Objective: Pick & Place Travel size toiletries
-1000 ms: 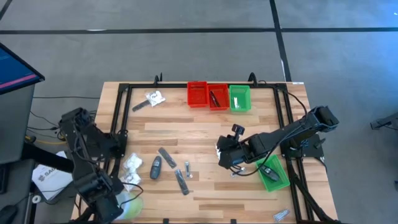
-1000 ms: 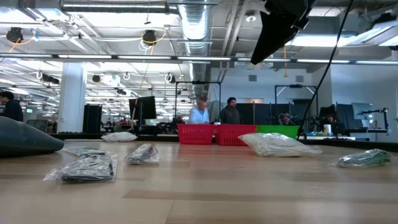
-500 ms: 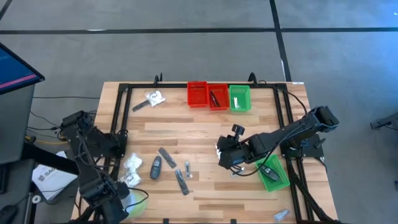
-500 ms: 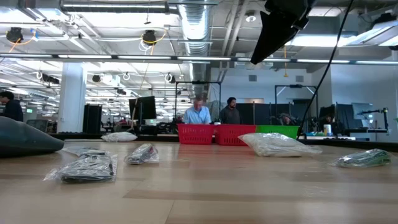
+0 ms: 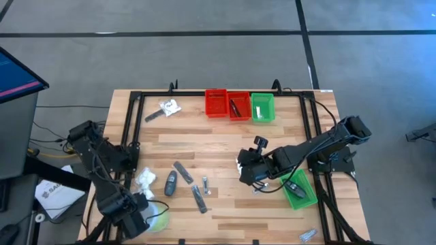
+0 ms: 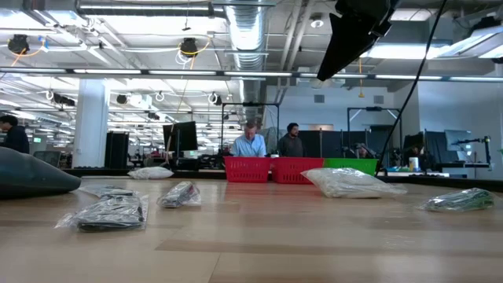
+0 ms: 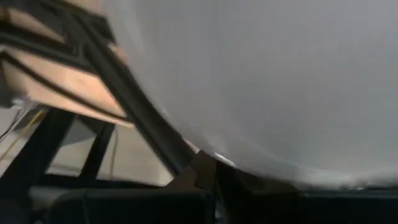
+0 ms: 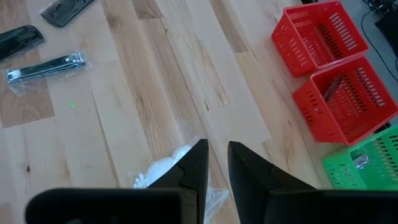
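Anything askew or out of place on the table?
One green bin sits tilted at the right edge of the table, beside the right arm, apart from the row of three bins at the far edge.

A wooden table (image 6: 259, 244) is filling the foreground. A clear-wrapped dark item (image 6: 106, 212) is lying at 8 o'clock, a smaller packet (image 6: 179, 193) just beside it. A crinkly clear packet (image 6: 350, 183) is resting at 3 o'clock. Red bins (image 6: 271, 170) and a green bin (image 6: 350, 166) are standing behind. A dark arm (image 6: 354, 31) is hanging at 1 o'clock.
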